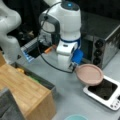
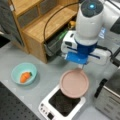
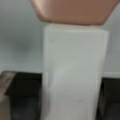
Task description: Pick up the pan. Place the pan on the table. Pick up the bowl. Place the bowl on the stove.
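We see the end effector (image 2: 81,66) clamped on the white handle of the round matte pink pan (image 2: 74,83), held above the black-glass stove (image 2: 62,102); teal bowl (image 2: 24,73) at 9 o'clock on grey desk (image 2: 47,82).

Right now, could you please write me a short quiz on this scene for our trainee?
1. True or false: the bowl sits on the stove.
2. Which part of the pan lies between the jaws of the gripper: A rim, B white handle, C base?
3. Fill in: the orange item lies inside the ____.
Key: 1 false, the bowl stands on the table, apart from the stove; 2 B; 3 bowl.
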